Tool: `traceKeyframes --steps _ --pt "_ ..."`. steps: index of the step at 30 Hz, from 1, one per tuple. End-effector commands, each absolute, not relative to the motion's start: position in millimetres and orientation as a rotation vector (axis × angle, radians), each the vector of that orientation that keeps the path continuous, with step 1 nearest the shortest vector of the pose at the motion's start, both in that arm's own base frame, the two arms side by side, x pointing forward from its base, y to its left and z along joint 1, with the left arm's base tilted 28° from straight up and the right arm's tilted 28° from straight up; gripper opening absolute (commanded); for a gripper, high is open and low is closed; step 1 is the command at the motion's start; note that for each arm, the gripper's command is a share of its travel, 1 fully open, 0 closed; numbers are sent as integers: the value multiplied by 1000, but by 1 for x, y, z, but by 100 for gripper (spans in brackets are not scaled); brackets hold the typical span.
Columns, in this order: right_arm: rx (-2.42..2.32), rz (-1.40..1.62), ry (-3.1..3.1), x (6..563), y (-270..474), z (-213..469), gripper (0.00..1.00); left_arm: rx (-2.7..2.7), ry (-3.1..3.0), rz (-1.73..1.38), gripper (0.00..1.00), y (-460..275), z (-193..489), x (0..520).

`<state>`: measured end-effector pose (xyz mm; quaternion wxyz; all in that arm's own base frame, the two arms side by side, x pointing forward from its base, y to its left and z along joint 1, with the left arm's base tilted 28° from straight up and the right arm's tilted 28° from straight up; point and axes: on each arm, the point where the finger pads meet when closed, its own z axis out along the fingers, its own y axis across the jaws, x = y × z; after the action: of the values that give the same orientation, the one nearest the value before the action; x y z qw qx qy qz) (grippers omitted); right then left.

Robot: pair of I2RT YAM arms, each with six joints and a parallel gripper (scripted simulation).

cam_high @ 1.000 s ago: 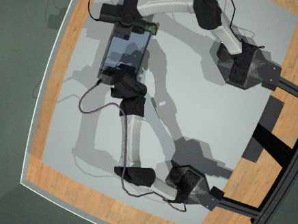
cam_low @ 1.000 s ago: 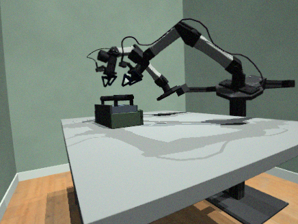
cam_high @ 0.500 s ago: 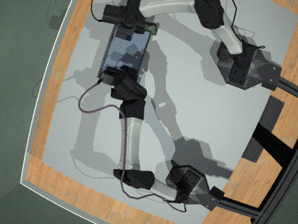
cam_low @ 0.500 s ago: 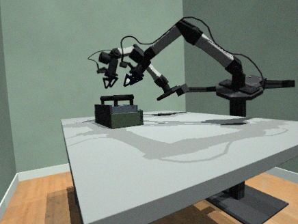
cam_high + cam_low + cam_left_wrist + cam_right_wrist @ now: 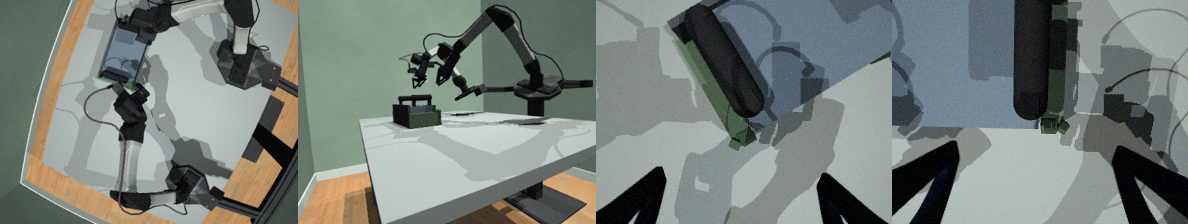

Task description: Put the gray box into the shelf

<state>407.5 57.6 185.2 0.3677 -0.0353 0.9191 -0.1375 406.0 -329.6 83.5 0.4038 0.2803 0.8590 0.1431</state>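
The fingers of the left gripper point(image 5: 141, 91) point(image 5: 439, 82) point(image 5: 742, 175) stand wide apart with nothing between them, and so do those of the right gripper point(image 5: 147, 38) point(image 5: 418, 85) point(image 5: 1037, 147), both sets raised above the work and touching neither handle. Below, a black bar handle point(image 5: 114, 76) point(image 5: 415, 98) point(image 5: 726, 60) runs along the near end of the gray box point(image 5: 123, 54) point(image 5: 422, 109) point(image 5: 821, 55) point(image 5: 942, 65), its interior blue-gray in this light. A second black bar point(image 5: 1031, 60) runs along the far end. Outside the near handle stands a green side wall point(image 5: 109, 81) point(image 5: 424, 119) point(image 5: 703, 85); another strip of green point(image 5: 1057, 90) lies just outside the far one. The box sits low between them, upright and apparently level, at the left of the scene in the exterior view. The green parts appear to belong to the shelf, though shadow and overlap hide whether each side plate is in its rail and whether the back is flush. Beneath, the pale tabletop point(image 5: 198, 119) point(image 5: 452, 150) carries the assembly near its left edge. Both arms reach in from the right, the left arm point(image 5: 130, 164) point(image 5: 477, 27) nearer the exterior camera, the right arm point(image 5: 199, 9) point(image 5: 434, 51) farther off.
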Motion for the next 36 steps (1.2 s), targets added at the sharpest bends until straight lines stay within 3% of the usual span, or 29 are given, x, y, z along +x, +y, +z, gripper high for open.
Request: traceKeyframes --steps 1,13,36 --pt "-90 -318 2241 406 63 198 100 868 2165 305 100 -326 90 400" --pt "-104 -318 2242 374 54 173 100 941 2162 292 100 -323 93 388" --pt "-90 -312 2247 377 53 172 100 854 2108 275 100 -298 107 396"
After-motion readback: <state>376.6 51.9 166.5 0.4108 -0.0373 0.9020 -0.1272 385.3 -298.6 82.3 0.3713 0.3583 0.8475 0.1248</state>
